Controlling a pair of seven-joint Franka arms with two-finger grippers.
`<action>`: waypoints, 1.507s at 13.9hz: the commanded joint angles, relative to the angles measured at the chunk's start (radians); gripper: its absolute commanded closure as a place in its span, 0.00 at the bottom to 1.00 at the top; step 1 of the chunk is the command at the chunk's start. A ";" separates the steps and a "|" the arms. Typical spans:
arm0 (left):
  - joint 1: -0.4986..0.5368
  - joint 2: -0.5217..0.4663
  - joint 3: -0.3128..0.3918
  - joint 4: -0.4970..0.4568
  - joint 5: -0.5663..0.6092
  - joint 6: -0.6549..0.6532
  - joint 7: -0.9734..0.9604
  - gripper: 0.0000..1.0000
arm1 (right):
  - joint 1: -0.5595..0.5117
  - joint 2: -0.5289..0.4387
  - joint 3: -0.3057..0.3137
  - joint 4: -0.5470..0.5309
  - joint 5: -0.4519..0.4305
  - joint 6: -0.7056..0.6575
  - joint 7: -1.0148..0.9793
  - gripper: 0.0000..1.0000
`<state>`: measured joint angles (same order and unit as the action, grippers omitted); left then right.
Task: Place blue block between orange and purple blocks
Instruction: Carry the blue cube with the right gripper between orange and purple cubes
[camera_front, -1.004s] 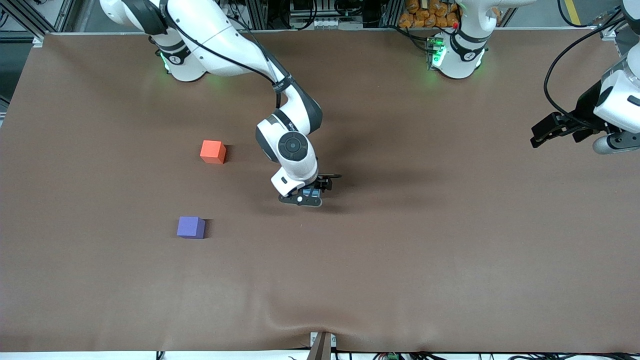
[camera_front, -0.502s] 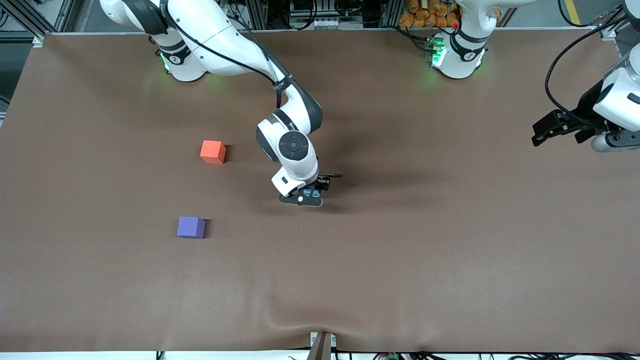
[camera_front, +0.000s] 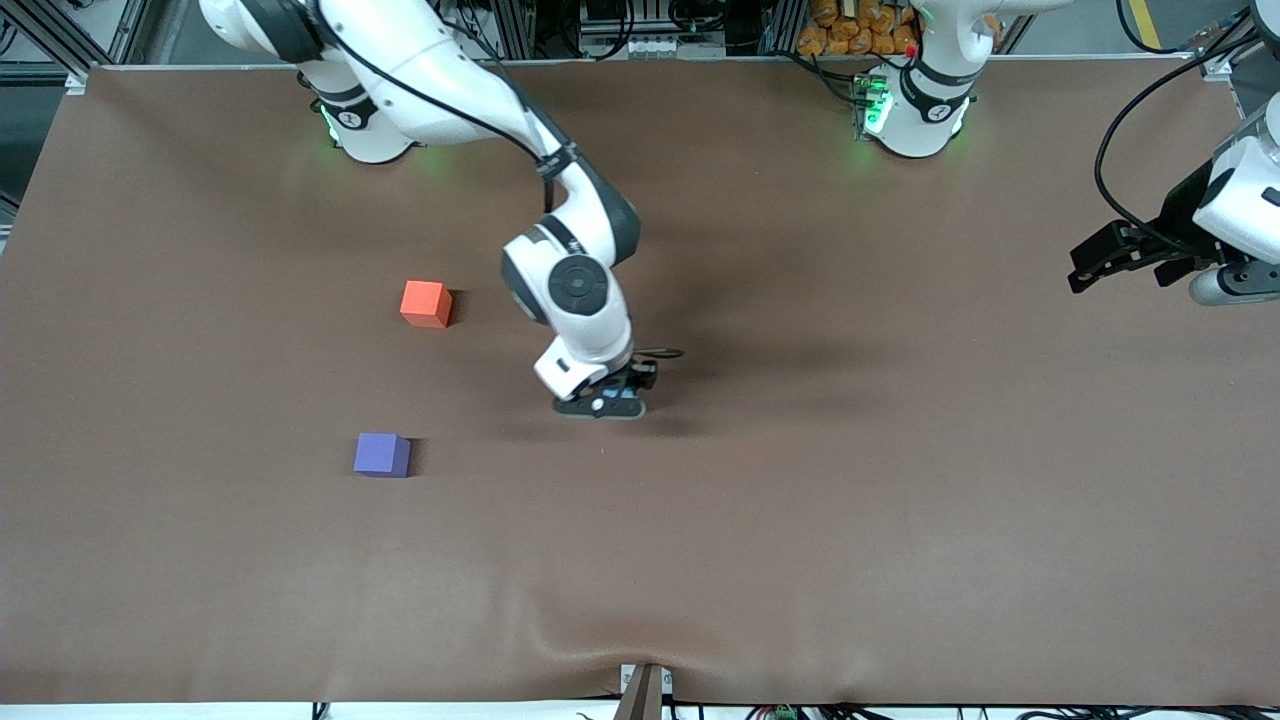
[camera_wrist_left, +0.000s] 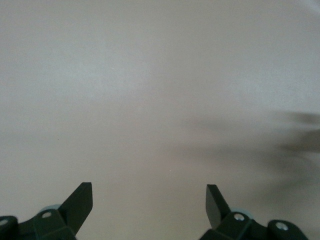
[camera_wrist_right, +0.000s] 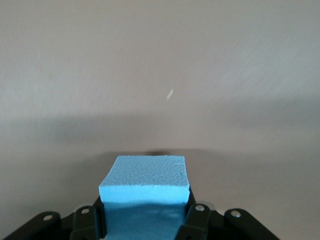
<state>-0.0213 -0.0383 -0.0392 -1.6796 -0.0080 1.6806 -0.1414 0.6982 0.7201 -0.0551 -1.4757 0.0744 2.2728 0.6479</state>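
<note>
My right gripper (camera_front: 603, 398) is over the middle of the brown table, shut on the blue block (camera_wrist_right: 144, 197). In the right wrist view the light sky-blue cube fills the gap between the fingers (camera_wrist_right: 196, 220), just above the cloth. In the front view only a sliver of the block (camera_front: 616, 393) shows under the hand. The orange block (camera_front: 425, 303) sits on the table toward the right arm's end. The purple block (camera_front: 381, 455) sits nearer to the front camera than the orange one. My left gripper (camera_front: 1118, 257) waits open and empty, raised over the left arm's end of the table; its fingertips (camera_wrist_left: 80, 200) show wide apart.
The brown cloth (camera_front: 800, 500) covers the whole table and has a slight wrinkle near its front edge (camera_front: 600, 640). A small pale speck (camera_wrist_right: 170, 93) lies on the cloth ahead of the held block.
My right arm has shifted slightly toward the front edge of the table with the blue block held. The left gripper has drifted a little. Orange and purple blocks have not moved.
</note>
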 joint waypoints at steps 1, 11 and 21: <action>0.011 -0.029 -0.004 -0.026 -0.018 0.008 0.023 0.00 | -0.156 -0.155 0.023 -0.136 -0.015 -0.051 -0.196 0.79; -0.002 -0.014 -0.024 -0.034 -0.018 0.014 0.022 0.00 | -0.463 -0.346 0.021 -0.535 -0.015 -0.044 -0.454 0.79; 0.000 -0.014 -0.027 -0.045 -0.017 0.016 0.022 0.00 | -0.450 -0.346 0.026 -0.663 -0.005 0.060 -0.445 0.77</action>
<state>-0.0274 -0.0382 -0.0621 -1.7108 -0.0080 1.6846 -0.1405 0.2544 0.4174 -0.0396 -2.0881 0.0744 2.2983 0.1994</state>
